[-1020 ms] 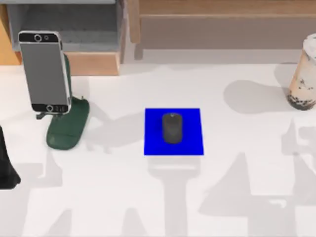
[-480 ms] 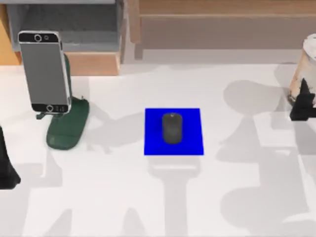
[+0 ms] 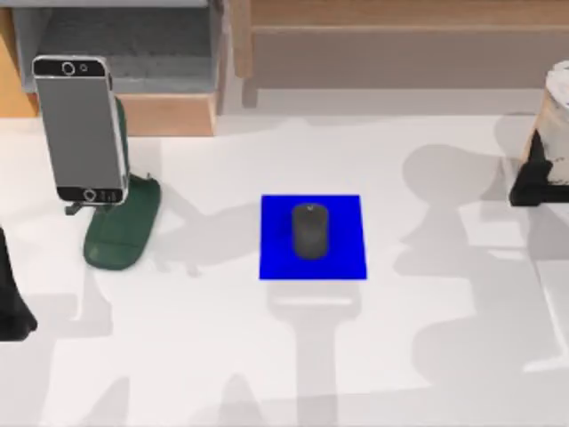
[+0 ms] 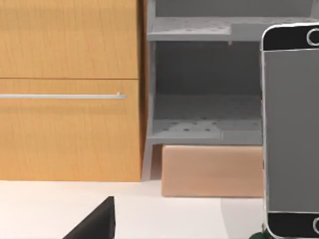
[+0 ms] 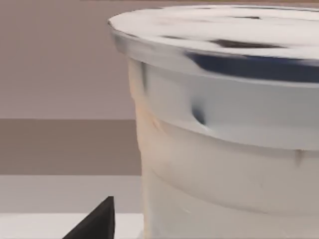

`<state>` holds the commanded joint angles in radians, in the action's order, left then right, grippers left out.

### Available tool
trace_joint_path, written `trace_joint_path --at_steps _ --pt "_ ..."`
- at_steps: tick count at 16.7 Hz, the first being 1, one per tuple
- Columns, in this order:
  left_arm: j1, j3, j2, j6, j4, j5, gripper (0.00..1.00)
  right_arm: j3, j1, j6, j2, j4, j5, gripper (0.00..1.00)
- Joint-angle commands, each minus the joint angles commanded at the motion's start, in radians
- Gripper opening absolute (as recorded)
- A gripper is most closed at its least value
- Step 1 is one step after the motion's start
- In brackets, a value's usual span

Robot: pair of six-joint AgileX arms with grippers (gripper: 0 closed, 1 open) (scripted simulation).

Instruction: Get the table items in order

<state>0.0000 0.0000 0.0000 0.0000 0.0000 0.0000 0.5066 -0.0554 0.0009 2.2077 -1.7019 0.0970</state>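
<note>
The right gripper (image 3: 533, 182) stands at the table's (image 3: 178, 356) right edge, up against the near side of the milk tea cup (image 3: 556, 116). In the right wrist view the cup (image 5: 224, 149) looms very close, one dark fingertip (image 5: 97, 221) just beside its wall. Whether the claw is wide, narrow or closed on the cup I cannot tell. The step in hand appears to be taking hold of the cup. To do it well, the fingers should straddle the cup's body below the lid, square to its upright axis, closing gently so the clear wall does not buckle or tip.

The smartphone (image 3: 78, 129) leans on the dark green phone stand (image 3: 124, 227) near the table's left rear corner, and it shows again in the left wrist view (image 4: 291, 129). The computer mouse (image 3: 309, 229) rests on the blue mat (image 3: 342, 262) at the table's middle. The left gripper (image 3: 11, 298) sits parked at the left edge.
</note>
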Motion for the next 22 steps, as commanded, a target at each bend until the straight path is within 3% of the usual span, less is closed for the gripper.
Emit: trace_joint_path --at_steps 14,22 --pt "0.0 0.0 0.0 0.0 0.0 0.0 1.0 0.124 0.008 0.0 0.024 0.099 -0.008 1.0" --pt "0.0 0.0 0.0 0.0 0.0 0.0 1.0 0.124 0.008 0.0 0.024 0.099 -0.008 0.4"
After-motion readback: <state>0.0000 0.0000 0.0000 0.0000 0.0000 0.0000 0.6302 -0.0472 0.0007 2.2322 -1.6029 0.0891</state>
